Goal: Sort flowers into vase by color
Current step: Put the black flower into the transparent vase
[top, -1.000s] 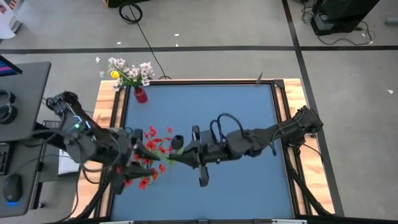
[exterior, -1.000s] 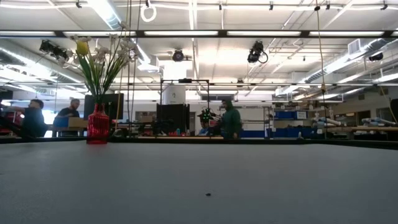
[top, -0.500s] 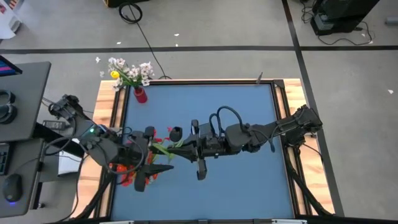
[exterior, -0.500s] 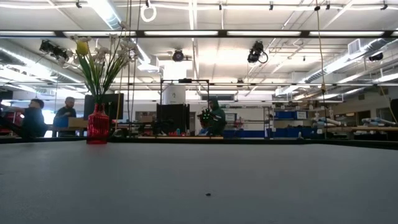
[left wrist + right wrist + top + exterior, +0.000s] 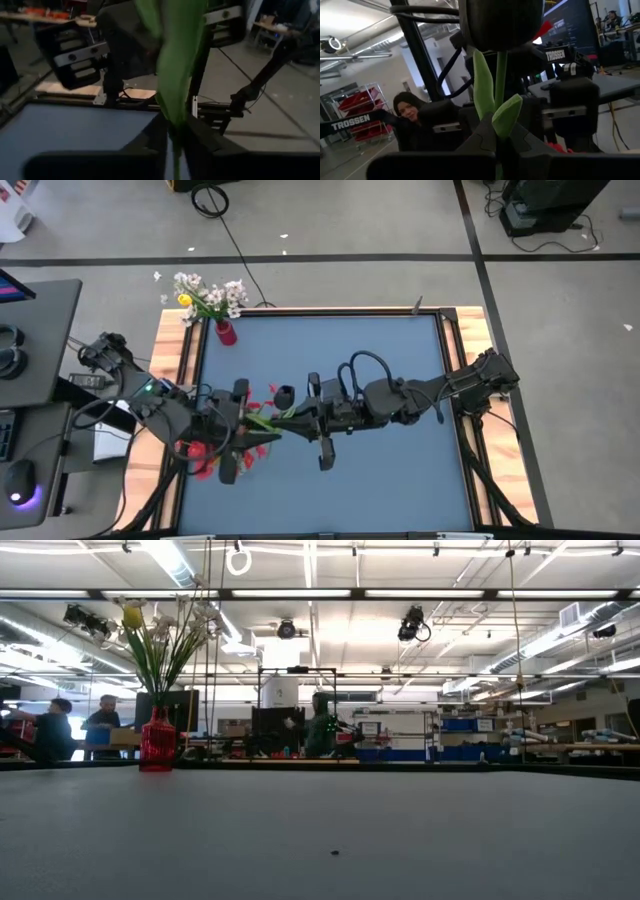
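Observation:
A dark-blossomed flower sprig (image 5: 205,452) with a green stem (image 5: 268,420) hangs between my two grippers, above the table's left half. My left gripper (image 5: 258,430) is shut on the stem close to the leaves. My right gripper (image 5: 292,420) is shut on the same stem farther to the right. A small red vase (image 5: 226,332) stands on its base at the table's far left corner. It holds white and yellow flowers (image 5: 208,295). The low view shows this vase (image 5: 157,740) but neither gripper. My left gripper pinches the green stem (image 5: 175,120) between its two fingers, coming level from the table's left. A leaf rises in front of the contact, so the depth of the hold does not show. The sprig is clear of the table. My right gripper pinches the stem (image 5: 500,107) between its two fingers, just below a pair of leaves (image 5: 506,116), coming level from the table's right. The stem runs on beyond the fingertips toward the left gripper. It is lifted clear of the table.
The blue tabletop (image 5: 400,360) has wooden rails (image 5: 170,360) at its left and right sides. A desk with a keyboard and mouse (image 5: 20,480) stands to the left. People sit and walk in the room (image 5: 320,730) beyond the far edge.
My left gripper has moved a little toward the table's right, up to the stem, and shut on it. The red blossoms have stayed in place. My right gripper has kept its hold on the stem.

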